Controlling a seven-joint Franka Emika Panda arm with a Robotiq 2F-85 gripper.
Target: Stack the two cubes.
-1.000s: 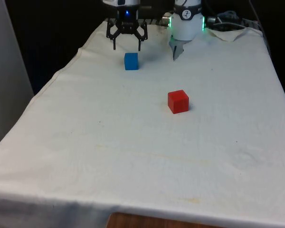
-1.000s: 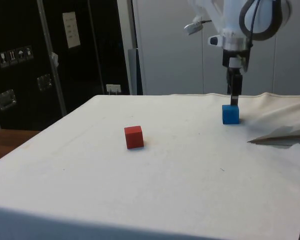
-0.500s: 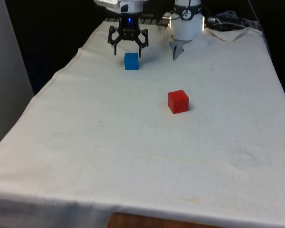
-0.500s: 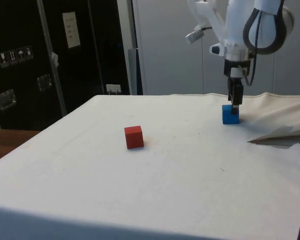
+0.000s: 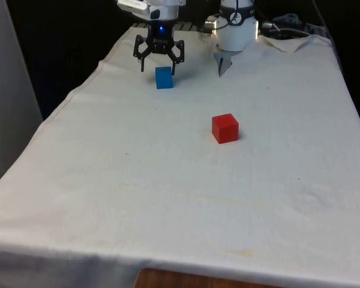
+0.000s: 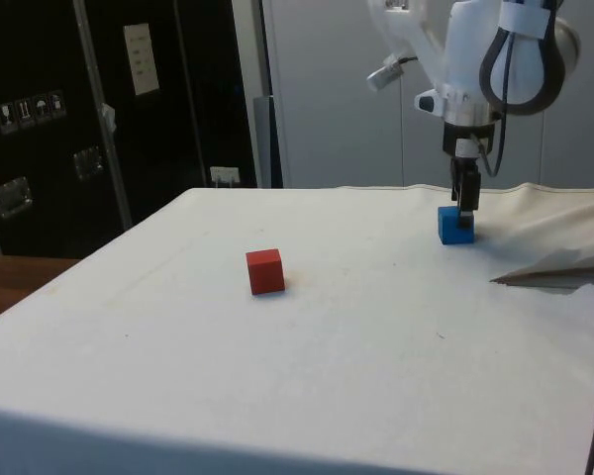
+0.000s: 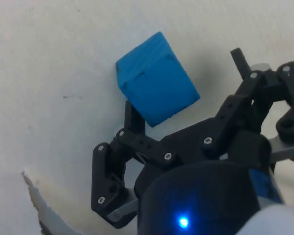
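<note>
Our gripper (image 5: 158, 63) had sunk lower, fingers (image 7: 134, 115) spread open astride the blue cube (image 5: 164, 77); red cube (image 5: 225, 128) sat unmoved, unlabelled.

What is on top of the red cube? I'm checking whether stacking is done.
Nothing: the red cube has a bare top and sits alone on the white cloth. The blue cube rests apart, by the open gripper. The red cube's underside is hidden.

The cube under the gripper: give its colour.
Blue. The cube shows best in the wrist view, between the open gripper's fingers.
</note>
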